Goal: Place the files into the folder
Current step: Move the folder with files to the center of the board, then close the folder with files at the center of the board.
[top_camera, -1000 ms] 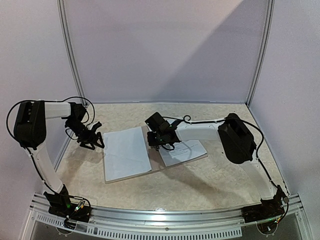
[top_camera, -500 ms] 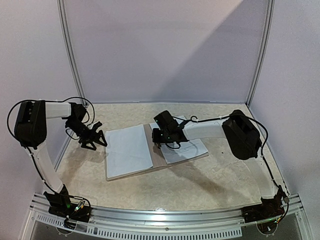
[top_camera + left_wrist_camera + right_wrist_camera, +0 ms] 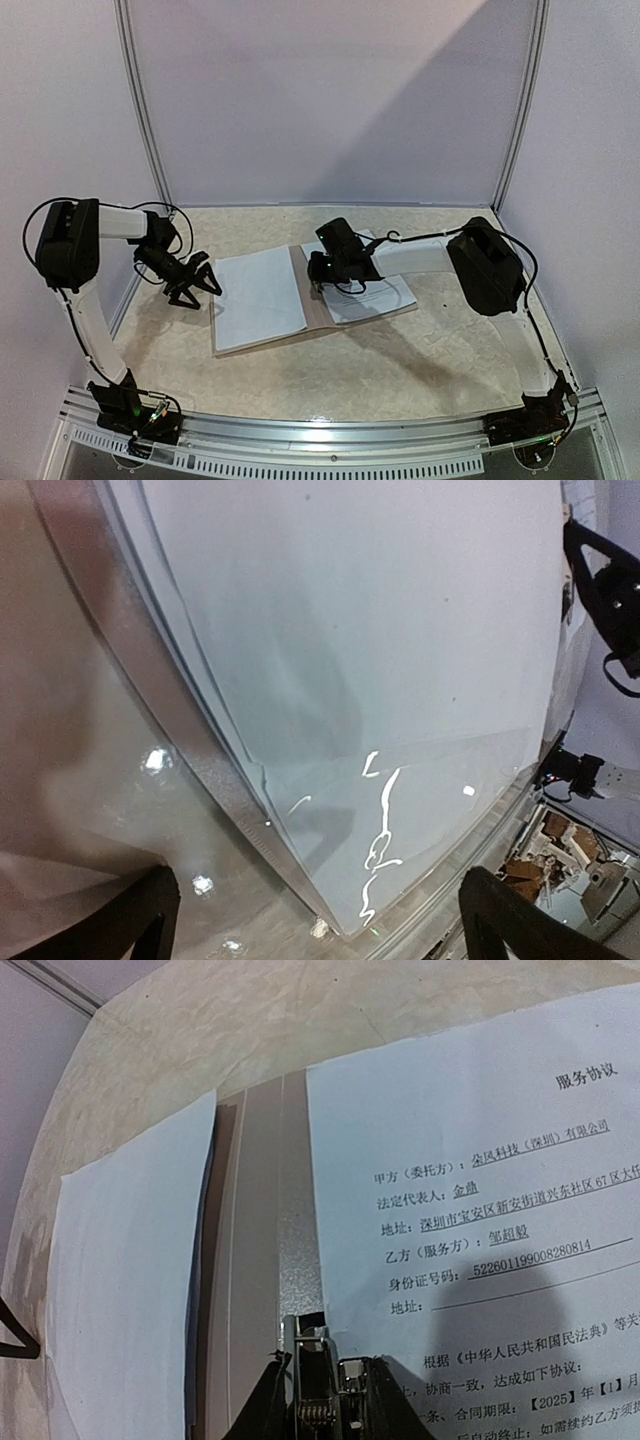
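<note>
- From above you see the folder (image 3: 318, 314) lying open on the table (image 3: 400, 360). The files lie on it: a blank sheet (image 3: 258, 298) on its left half and a printed sheet (image 3: 378, 298) on its right half.
- Your left gripper (image 3: 192, 282) sits just off the folder's left edge, its jaws spread wide and holding nothing.
- The left wrist camera adds what the overhead one cannot. The fingers (image 3: 140, 920) stand far apart, and a corner of the blank sheet (image 3: 380, 630) shows between them.
- Your right gripper (image 3: 320, 275) hangs over the folder's spine. From above you cannot tell what its jaws are doing.
- The right wrist camera settles it: the fingers (image 3: 385, 1400) are drawn in close on the metal clip (image 3: 310, 1360) at the spine.
- In that same view the folder's brown card (image 3: 260, 1210) runs up from the clip. The printed sheet (image 3: 480, 1190) lies to its right and the blank sheet (image 3: 130, 1290) to its left.
- This close view lets you make out more clearly the lines of black text on the printed sheet.
</note>
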Robot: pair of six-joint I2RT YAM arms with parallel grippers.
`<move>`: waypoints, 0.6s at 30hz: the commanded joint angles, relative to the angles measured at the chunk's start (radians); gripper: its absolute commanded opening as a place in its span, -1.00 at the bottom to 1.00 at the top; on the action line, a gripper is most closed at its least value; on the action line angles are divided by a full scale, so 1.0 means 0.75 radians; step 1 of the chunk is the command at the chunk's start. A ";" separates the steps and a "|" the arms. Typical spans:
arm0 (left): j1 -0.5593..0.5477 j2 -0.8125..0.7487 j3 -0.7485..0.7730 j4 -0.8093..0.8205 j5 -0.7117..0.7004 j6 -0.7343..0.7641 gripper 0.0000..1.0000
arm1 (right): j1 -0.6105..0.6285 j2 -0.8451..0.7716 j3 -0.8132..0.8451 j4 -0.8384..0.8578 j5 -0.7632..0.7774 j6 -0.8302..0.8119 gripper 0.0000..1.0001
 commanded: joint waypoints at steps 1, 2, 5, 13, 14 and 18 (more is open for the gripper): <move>0.009 0.037 -0.038 -0.020 0.115 -0.015 0.99 | -0.044 0.020 -0.096 -0.058 -0.087 0.093 -0.68; 0.008 0.017 -0.041 -0.017 0.117 -0.012 0.99 | -0.047 0.017 -0.097 -0.057 -0.088 0.098 -0.68; -0.021 -0.121 -0.030 -0.008 0.073 0.049 0.99 | -0.046 0.014 -0.088 -0.066 -0.090 0.096 -0.69; -0.574 -0.714 -0.161 0.153 -0.588 0.506 0.99 | -0.046 0.033 -0.082 -0.063 -0.101 0.108 -0.71; -0.645 -0.765 -0.203 0.198 -0.643 0.544 0.99 | -0.047 0.035 -0.080 -0.062 -0.102 0.111 -0.72; -0.957 -0.751 -0.280 0.323 -0.957 0.630 0.99 | -0.047 0.049 -0.065 -0.075 -0.104 0.113 -0.73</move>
